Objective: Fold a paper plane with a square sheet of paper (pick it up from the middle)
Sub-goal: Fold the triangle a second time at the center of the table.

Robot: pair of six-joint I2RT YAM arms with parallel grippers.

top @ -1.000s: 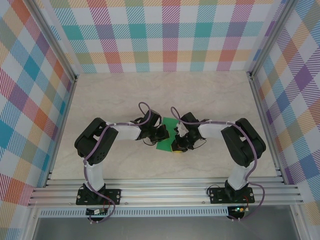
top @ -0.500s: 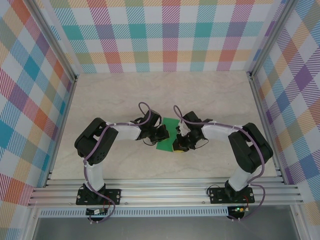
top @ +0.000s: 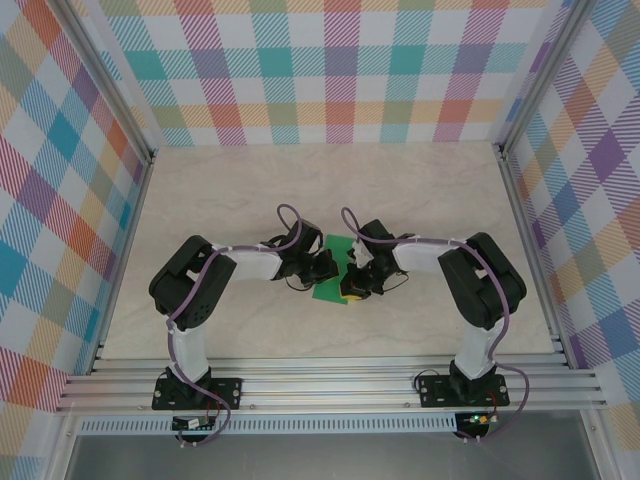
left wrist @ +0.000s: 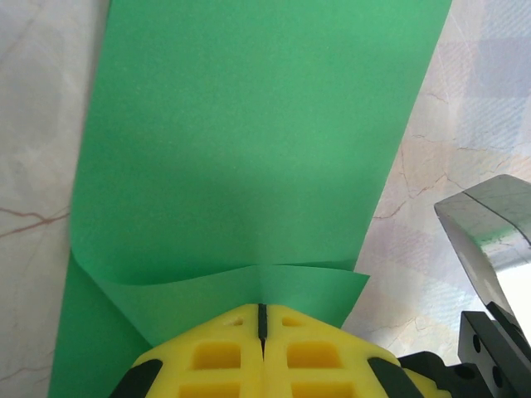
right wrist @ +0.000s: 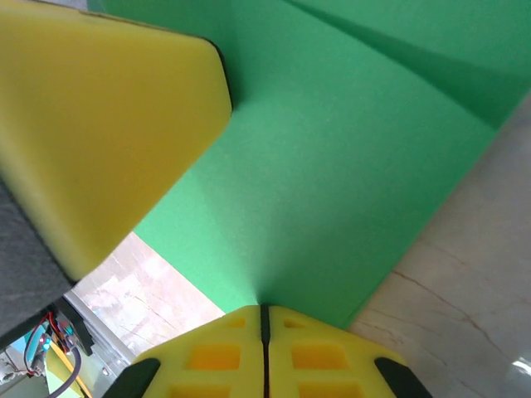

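Green and thin, the square sheet of paper [top: 333, 270] sits at the centre of the top view, its edges pinched by the tightly closed left gripper [left wrist: 262, 313] and right gripper [right wrist: 264, 313], so both would best lift together, evenly, to avoid tearing.

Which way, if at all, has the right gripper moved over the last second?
Yes. The right gripper has shifted slightly up in the top view, away from the bottom frame rail, further over the paper.
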